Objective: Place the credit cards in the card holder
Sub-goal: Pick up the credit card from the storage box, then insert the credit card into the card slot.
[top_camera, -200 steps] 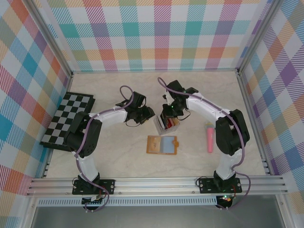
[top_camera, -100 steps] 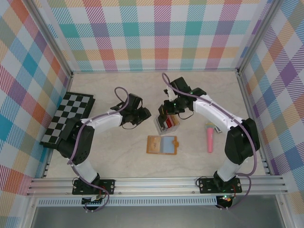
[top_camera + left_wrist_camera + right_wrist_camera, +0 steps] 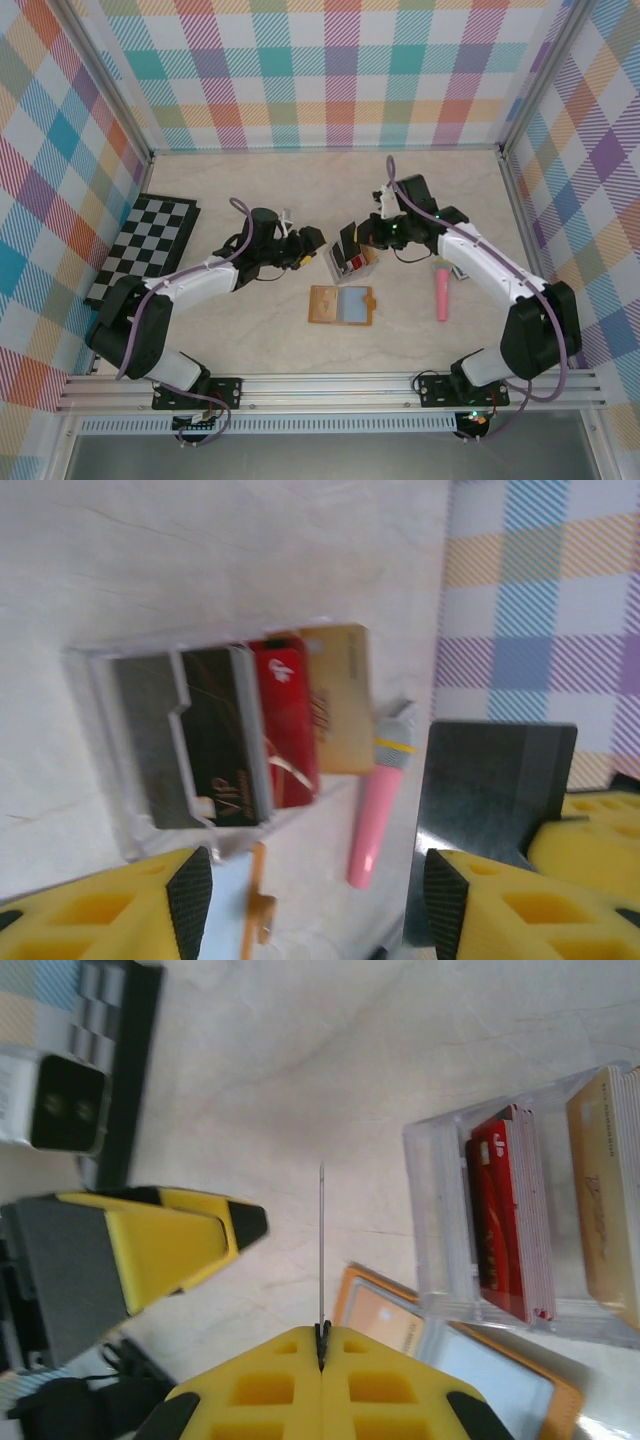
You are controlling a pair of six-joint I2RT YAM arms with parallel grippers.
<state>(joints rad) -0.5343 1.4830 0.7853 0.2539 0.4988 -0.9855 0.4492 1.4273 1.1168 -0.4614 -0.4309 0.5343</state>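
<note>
- Between the closed fingers of the right gripper [image 3: 321, 1334], a black card [image 3: 490, 790] is clamped edge-on.
- Just beside it, the left gripper [image 3: 315, 890] hangs with fingers apart, empty.

Left side, close to the wall: black-and-white chessboard [image 3: 145, 250], lying skewed to the table's edge. Centre: clear plastic slotted rack [image 3: 438, 1220], standing on the pale marbled tabletop [image 3: 250, 330]. Right of the rack and apart from it: pink cylinder [image 3: 441, 290], lying flat, long axis near to far, pale cap with a yellow band at the far end. Around three sides: pastel plaid walls [image 3: 330, 80]. Along the near edge: aluminium rail [image 3: 330, 388].
</note>
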